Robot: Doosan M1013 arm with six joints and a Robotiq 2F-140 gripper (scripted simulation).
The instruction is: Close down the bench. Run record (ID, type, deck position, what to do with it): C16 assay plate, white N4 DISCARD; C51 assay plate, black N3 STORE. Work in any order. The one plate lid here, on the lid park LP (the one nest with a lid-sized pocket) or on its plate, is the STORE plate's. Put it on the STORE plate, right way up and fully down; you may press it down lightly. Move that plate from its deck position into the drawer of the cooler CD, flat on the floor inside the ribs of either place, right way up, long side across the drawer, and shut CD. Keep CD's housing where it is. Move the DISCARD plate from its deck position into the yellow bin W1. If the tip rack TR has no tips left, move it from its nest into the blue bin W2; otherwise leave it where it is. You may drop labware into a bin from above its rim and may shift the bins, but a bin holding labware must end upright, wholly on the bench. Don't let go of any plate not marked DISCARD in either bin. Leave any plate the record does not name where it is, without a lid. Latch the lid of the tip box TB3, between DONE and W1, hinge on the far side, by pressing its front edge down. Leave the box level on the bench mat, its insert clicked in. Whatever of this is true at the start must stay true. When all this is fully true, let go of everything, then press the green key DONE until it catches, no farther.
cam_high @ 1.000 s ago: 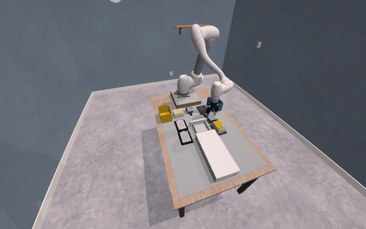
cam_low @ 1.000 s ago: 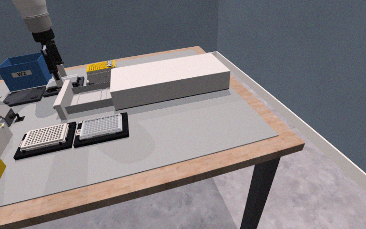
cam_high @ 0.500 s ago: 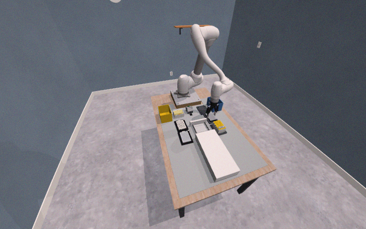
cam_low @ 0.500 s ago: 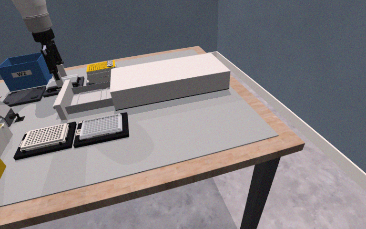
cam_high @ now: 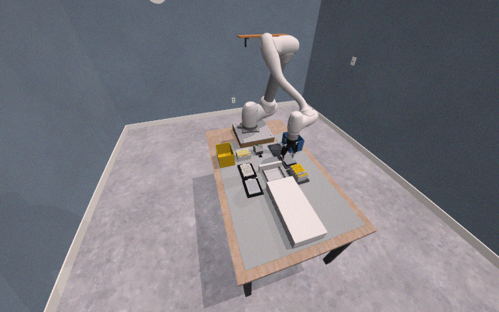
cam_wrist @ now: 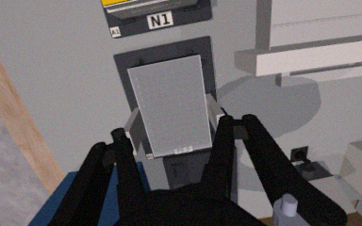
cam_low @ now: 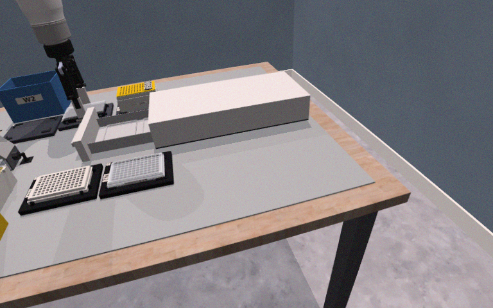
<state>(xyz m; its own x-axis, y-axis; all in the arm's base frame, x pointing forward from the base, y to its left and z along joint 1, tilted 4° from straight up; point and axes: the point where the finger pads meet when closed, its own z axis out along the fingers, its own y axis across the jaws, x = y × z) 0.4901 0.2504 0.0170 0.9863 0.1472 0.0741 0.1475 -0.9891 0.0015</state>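
Wrist view, bottom centre: gripper (cam_wrist: 172, 123) is open around the plate lid (cam_wrist: 170, 104), 1 grey pad (cam_wrist: 135, 127) beside each long side, fingers roughly half open, with a gap to the lid. Lid rests on its plate in a dark nest mid-frame, the empty lid park nearer the bottom; N1 nest (cam_wrist: 159, 20) sits beyond at top. Judgement: lid is already on the STORE plate, so back the open gripper straight up & leave the lid there. In the exterior view, lower left, 2 plates sit on adjacent nests: the white DISCARD plate (cam_low: 60, 183) & the other plate (cam_low: 136, 169), w/ cooler CD (cam_low: 226, 102) further back, drawer pulled out.
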